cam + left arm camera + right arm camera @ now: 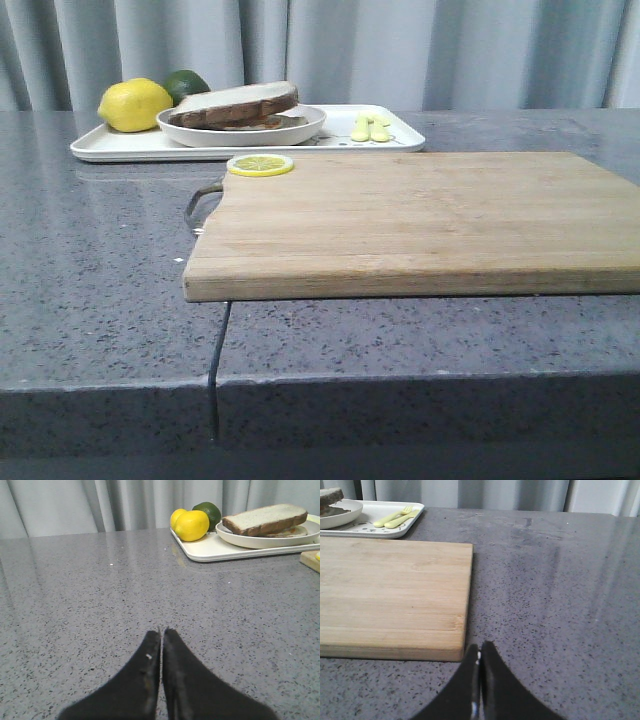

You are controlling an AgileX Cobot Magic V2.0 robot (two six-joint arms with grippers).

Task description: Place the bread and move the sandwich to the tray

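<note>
A thick pale bread slice with a dark crust (240, 100) lies tilted on a flatter slice (262, 122) in a round white plate (300, 130). The plate stands on the white tray (110, 148) at the back left. No egg shows between the slices. The stack also shows in the left wrist view (265, 517), and its edge shows in the right wrist view (330, 494). My left gripper (162, 630) is shut and empty over bare counter, well short of the tray (225, 555). My right gripper (480, 646) is shut and empty at the near right corner of the wooden cutting board (390, 590). Neither gripper shows in the front view.
The wooden cutting board (420, 215) fills the middle, with a lemon slice (260, 165) on its far left corner and a metal handle (200, 205) on its left end. A lemon (135, 104), a lime (187, 83) and yellow cutlery (370, 128) lie on the tray. A seam (218, 350) splits the counter.
</note>
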